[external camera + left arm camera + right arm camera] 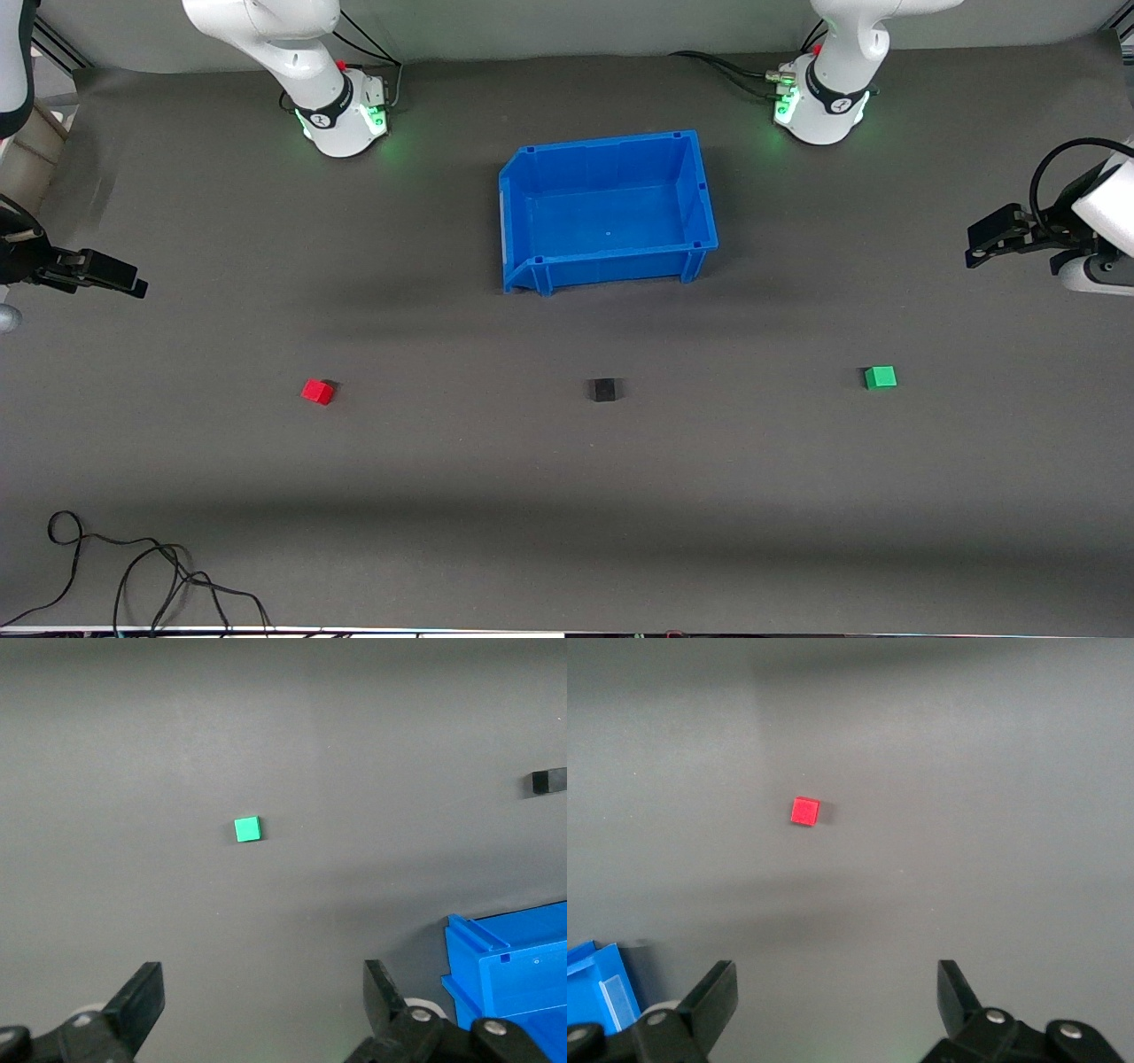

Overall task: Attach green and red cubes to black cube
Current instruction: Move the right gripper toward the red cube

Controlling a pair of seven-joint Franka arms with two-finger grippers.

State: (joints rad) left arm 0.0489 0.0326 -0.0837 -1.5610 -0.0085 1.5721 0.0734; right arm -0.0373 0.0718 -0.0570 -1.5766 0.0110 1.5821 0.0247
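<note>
The black cube (604, 389) lies on the dark table mat, nearer the front camera than the blue bin. The red cube (317, 391) lies beside it toward the right arm's end, the green cube (880, 377) toward the left arm's end. My left gripper (974, 252) hangs open and empty at its end of the table; its wrist view shows the green cube (247, 828) and the black cube (547, 781). My right gripper (137, 285) hangs open and empty at the other end; its wrist view shows the red cube (804, 811).
An empty blue bin (606, 266) stands mid-table between the arm bases and the cubes; its corner shows in the left wrist view (509, 974) and the right wrist view (598, 983). A loose black cable (133, 576) lies at the table's front edge.
</note>
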